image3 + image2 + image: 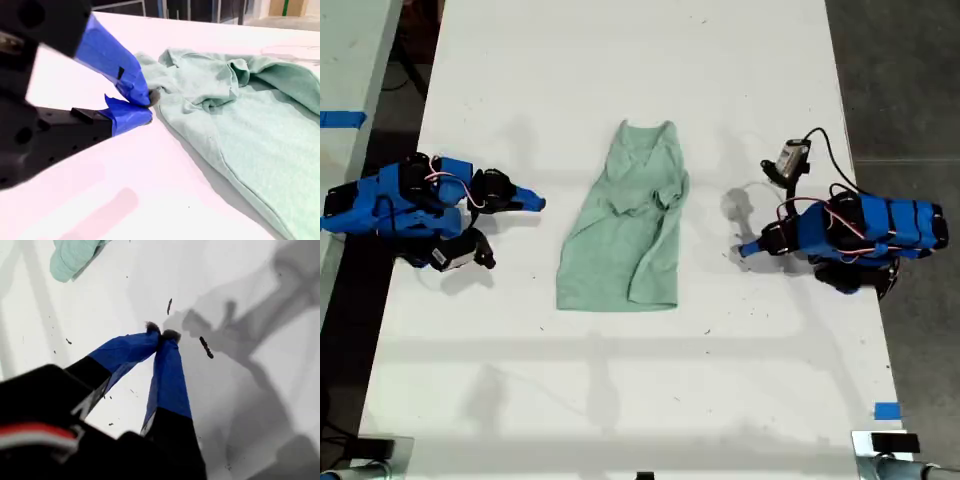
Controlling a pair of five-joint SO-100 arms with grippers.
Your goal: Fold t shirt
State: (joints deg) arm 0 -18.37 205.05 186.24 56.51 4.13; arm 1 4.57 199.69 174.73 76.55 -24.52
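White table [620,400]: t shirt [620,240] lies lengthwise between 2 empty grippers with fingers pressed together; my second gripper [149,107] nearer than my first gripper [162,333].

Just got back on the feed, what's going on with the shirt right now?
The t shirt lies on the white table between the two arms, rumpled, with its edge on the exterior view's right turned over onto itself. Neither gripper holds it. My first gripper is shut over bare table, away from the cloth. My second gripper sits beside the shirt, jaws nearly together.
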